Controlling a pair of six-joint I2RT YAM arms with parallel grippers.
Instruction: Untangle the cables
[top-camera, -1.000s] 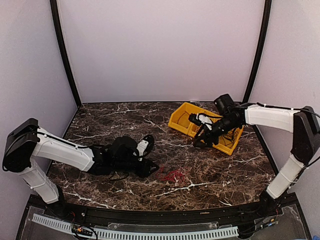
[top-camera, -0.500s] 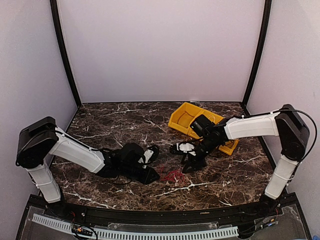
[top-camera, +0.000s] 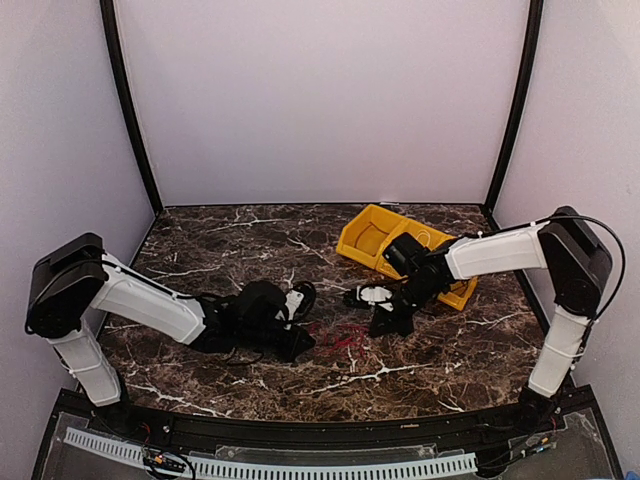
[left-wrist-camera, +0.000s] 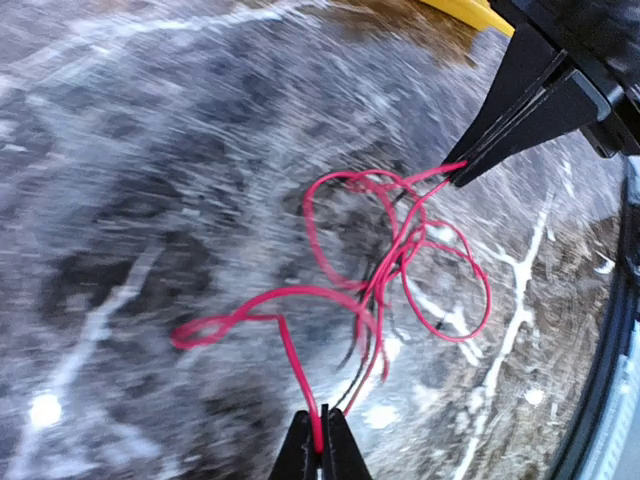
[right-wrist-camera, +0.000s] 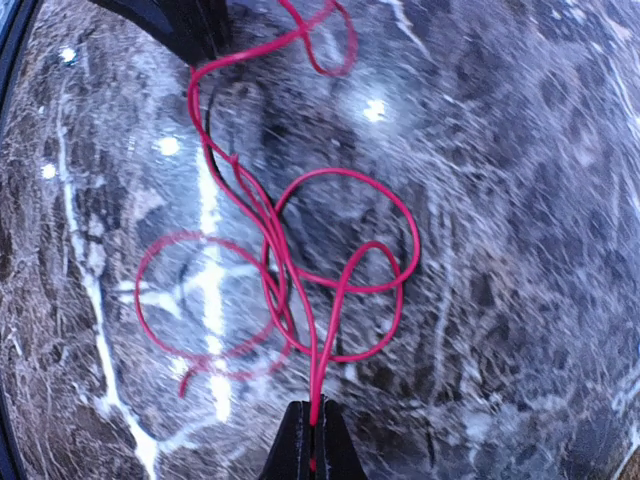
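Pinching opposite ends of the red cable (left-wrist-camera: 385, 272), both arms reach low over the marble table (top-camera: 230, 240), near its middle. The top camera shows the cable only as a small red smudge between the two arms, with the yellow bin (top-camera: 362, 238) just behind the right one. The wrist cameras add what that view cannot. The left gripper (left-wrist-camera: 320, 450) has its jaws pressed together on one red end, and the cable's thin dark shadow (left-wrist-camera: 356, 345) runs beside the red on the table. The right gripper (right-wrist-camera: 312, 445) is likewise closed on the other red end. Between them the cable lies in several loose crossing loops on the stone.
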